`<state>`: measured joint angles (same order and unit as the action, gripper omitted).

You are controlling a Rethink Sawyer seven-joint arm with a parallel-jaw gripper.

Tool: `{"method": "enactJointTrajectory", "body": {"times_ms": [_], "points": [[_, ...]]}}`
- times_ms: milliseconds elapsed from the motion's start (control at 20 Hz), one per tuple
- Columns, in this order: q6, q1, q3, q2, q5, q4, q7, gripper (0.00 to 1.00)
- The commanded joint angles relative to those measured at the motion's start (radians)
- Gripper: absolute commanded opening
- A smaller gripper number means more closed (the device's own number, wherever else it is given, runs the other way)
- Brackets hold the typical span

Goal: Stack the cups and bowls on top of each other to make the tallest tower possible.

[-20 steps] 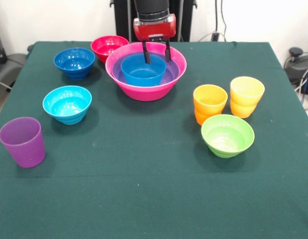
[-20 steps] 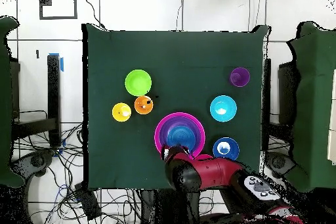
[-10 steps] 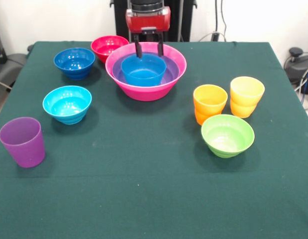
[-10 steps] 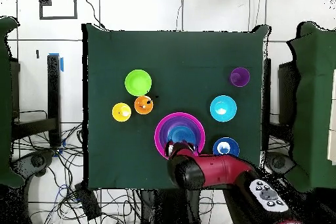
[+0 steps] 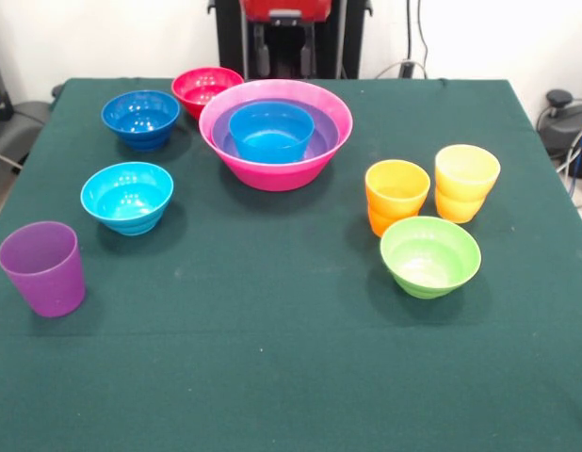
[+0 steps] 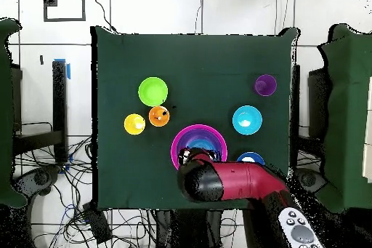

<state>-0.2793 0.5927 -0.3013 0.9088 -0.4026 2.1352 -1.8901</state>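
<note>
- So far the tower [image 5: 275,141] is three bowls: hot-pink, purple, blue.
- Four bowls and three cups wait on the desk [image 5: 272,320].
- Gripper [image 5: 282,56] raised; fingers spread wide.

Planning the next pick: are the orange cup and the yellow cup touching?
Apart. The front view shows a strip of green cloth between the orange cup and the yellow cup; the overhead view shows a gap too.

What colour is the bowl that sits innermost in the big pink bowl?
Mid blue; the innermost bowl shows best in the front view.
</note>
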Motion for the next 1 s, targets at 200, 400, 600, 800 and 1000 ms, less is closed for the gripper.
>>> {"method": "enactJointTrajectory", "body": {"times_ms": [200,400,600,800,1000], "points": [[-0.135,-0.123,-0.046,0.050,0.064,-0.004,-0.062,1.00],[-0.170,-0.148,-0.025,0.007,0.052,-0.078,-0.041,1.00],[-0.162,-0.177,0.006,-0.059,0.030,-0.147,-0.047,1.00],[-0.134,-0.194,0.027,-0.114,0.021,-0.186,-0.058,1.00],[-0.146,-0.200,0.033,-0.147,0.025,-0.226,-0.047,1.00]]}}
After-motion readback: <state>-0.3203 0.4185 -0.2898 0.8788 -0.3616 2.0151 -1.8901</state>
